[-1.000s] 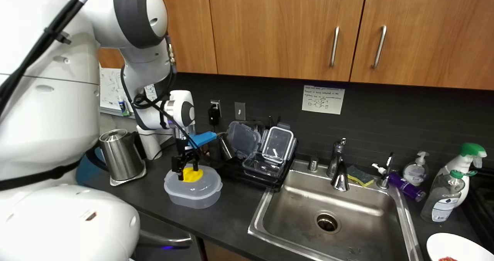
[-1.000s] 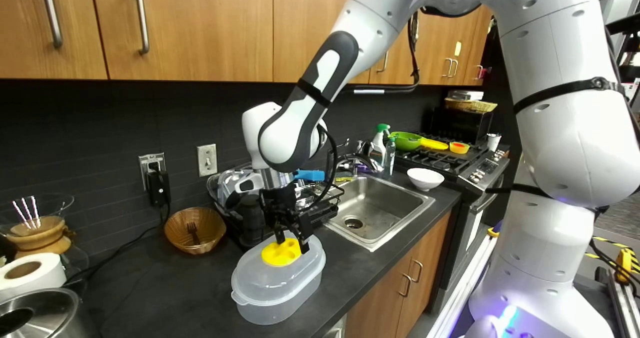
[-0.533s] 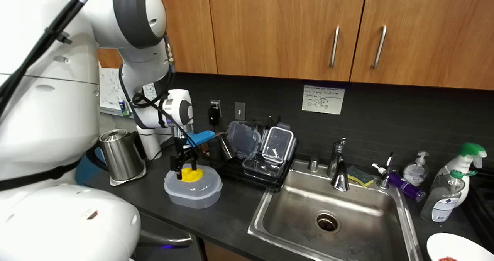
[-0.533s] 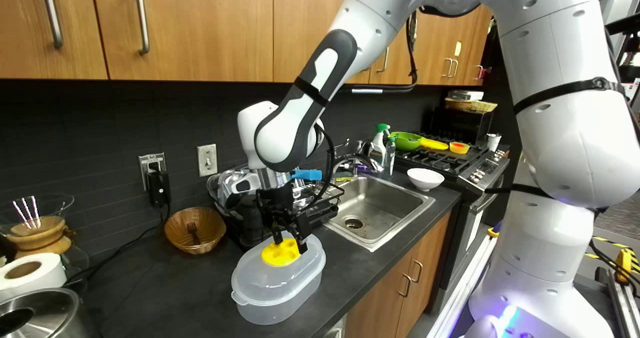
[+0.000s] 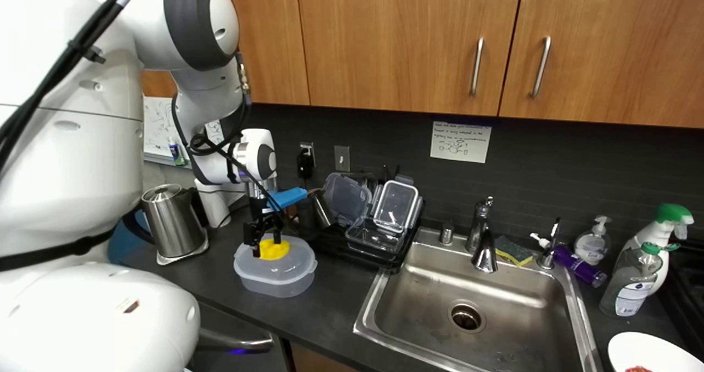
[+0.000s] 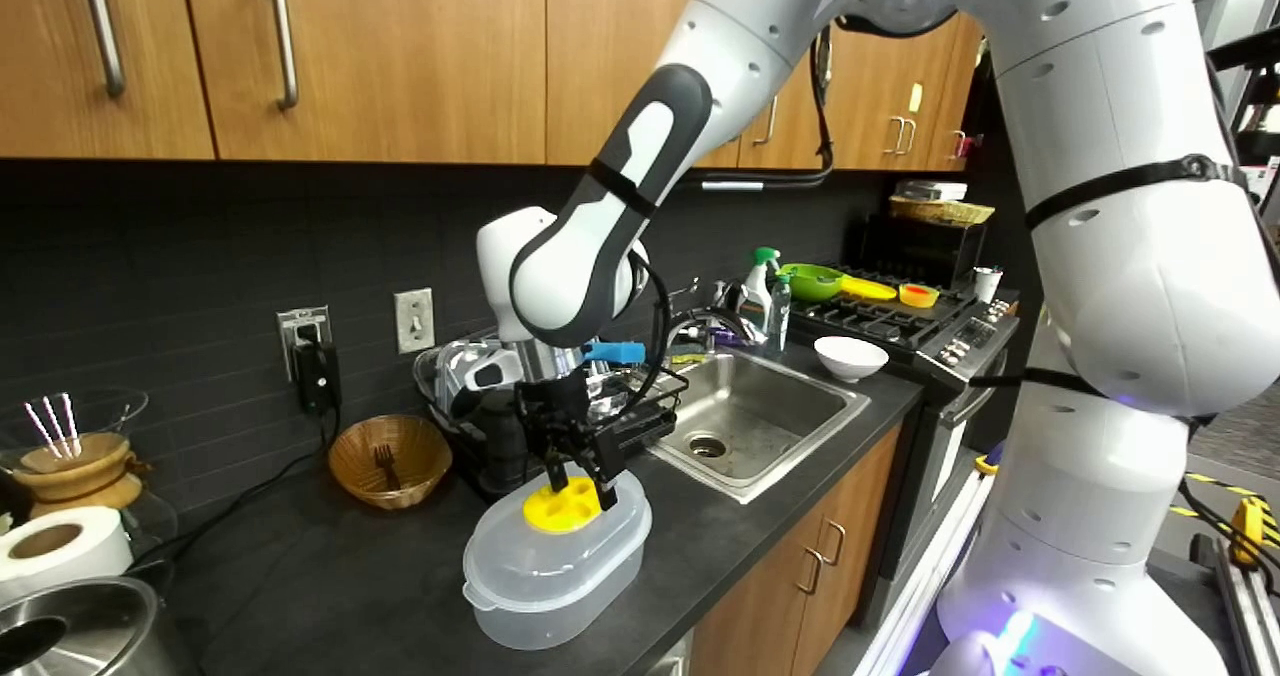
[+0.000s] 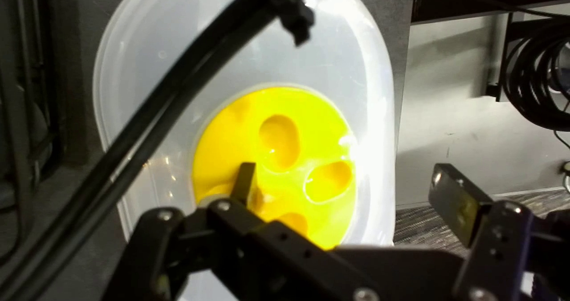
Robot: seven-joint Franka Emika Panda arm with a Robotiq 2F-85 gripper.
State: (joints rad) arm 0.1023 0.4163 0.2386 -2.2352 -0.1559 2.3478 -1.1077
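A round yellow piece [image 7: 311, 118] with several hollows in its top lies on the lid of a translucent oval container [image 7: 147, 38]. In both exterior views the yellow piece [image 5: 280, 249] [image 6: 552, 512] and the container [image 5: 297, 267] [image 6: 515, 566] stand on the dark counter. My gripper [image 7: 347, 174] points down over them with its jaws wide apart and nothing held. In the wrist view a finger [image 7: 244, 183] overlaps the yellow piece, and the opposite finger [image 7: 458, 203] shows beyond the container's side. Whether either touches the yellow piece, I cannot tell. In an exterior view the gripper [image 6: 582, 493] hides part of it.
Behind the container stands a black dish rack [image 5: 352, 255] with clear plastic boxes [image 5: 396, 207]. The steel sink [image 5: 418, 300] lies beyond. A steel kettle [image 5: 173, 223] stands at the opposite side. A wicker basket [image 6: 425, 451] holds a fork. Cabinets [image 6: 400, 56] hang overhead.
The arm has shifted only very slightly, a little leftward in an exterior view. The yellow piece and the container have stayed put, and the jaws look as wide as before.
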